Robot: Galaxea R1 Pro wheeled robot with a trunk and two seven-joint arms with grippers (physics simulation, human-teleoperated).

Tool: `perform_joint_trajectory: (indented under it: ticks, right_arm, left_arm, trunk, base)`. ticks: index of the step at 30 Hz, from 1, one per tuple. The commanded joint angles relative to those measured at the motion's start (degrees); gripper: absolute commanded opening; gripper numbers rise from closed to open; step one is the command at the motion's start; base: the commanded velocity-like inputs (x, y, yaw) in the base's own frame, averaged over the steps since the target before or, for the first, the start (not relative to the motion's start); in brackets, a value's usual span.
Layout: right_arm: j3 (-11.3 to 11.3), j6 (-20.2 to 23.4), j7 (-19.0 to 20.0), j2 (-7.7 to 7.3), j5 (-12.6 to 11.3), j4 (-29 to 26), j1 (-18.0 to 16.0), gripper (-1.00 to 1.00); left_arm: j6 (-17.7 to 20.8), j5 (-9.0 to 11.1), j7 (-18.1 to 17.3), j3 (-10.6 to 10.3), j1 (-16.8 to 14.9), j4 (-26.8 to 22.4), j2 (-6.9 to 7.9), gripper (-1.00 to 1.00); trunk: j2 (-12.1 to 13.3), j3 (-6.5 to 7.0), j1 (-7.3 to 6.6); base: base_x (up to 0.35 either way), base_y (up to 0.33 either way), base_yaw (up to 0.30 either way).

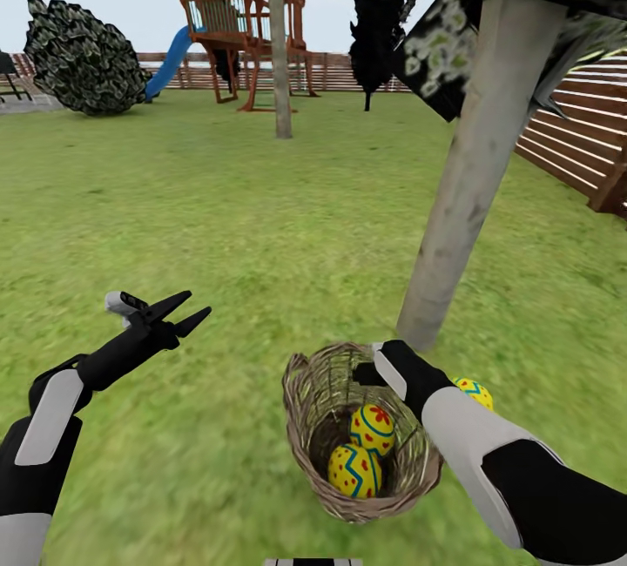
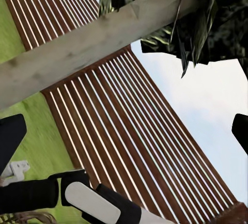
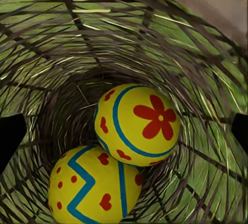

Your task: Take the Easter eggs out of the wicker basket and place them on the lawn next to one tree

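lawn, fenced garden | basket at tree foot, two eggs inside, third egg on grass beside | right hand spread at rim, empty | left hand open, idle | risk: fingers snag wicker, tip basket

Three Easter eggs: two in the wicker basket, a flower-painted one against a zigzag-and-heart one, and a third on the lawn just right of the basket. One basket. Two pale tree trunks, near and far. One playset with one blue slide
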Motion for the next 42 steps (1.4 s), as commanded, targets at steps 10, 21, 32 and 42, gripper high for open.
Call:
perform_joint_trajectory:
  ticks: [10,21,32,42]
  right_arm:
    - [0.4,0.4,-0.5,0.07,-0.7,0.0,0.8,1.00]
    - [-0.3,-8.6,-4.7,0.16,-0.6,2.7,2.5,1.00]
    - [-2.1,-10.6,-6.1,0.69,-0.2,2.4,2.5,1.00]
    - [-2.0,-10.7,-5.7,0.89,-0.2,1.6,2.3,1.00]
  left_arm:
    - [0.3,-0.2,-0.2,0.1,0.0,0.0,0.01,1.00]
    - [0.3,0.0,-0.3,0.0,0.0,-0.1,0.01,1.00]
    - [0.3,-0.1,-0.3,-0.1,0.0,-0.1,0.01,1.00]
    - [0.3,-0.1,-0.3,-0.1,0.0,-0.1,0.01,1.00]
  trunk:
    - [0.0,0.17,-0.01]
    - [-0.1,-0.50,0.07]
    - [-0.2,-2.93,0.35]
    - [-0.3,-5.15,0.61]
  base:
    - [-0.081,0.071,-0.172]
    - [-0.030,0.053,0.000]
    - [0.000,0.000,0.000]
    - [0.000,0.000,0.000]
